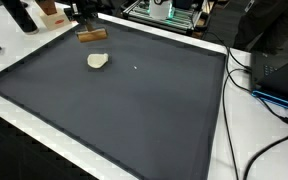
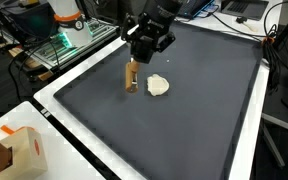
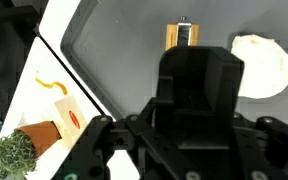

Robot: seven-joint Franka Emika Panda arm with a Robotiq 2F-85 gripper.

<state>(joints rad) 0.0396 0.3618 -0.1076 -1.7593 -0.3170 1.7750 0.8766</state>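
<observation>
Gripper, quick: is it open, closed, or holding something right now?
Gripper: holding the wooden roller up off the mat.

A white bench (image 1: 242, 120) is occupying most of the visible room. A dark grey mat (image 1: 134, 100) is covering its top, leaving a pale margin along the edges. Black cables (image 1: 246, 70) are trailing across one margin toward a dark case (image 1: 284, 70). Beyond the bench edge, a rack of electronics (image 2: 69, 38) is glowing green. A cardboard carton (image 2: 22, 150) is standing on a bench corner, with a small green plant (image 3: 9, 158) sitting just beside it. Even light is falling across the mat.
</observation>
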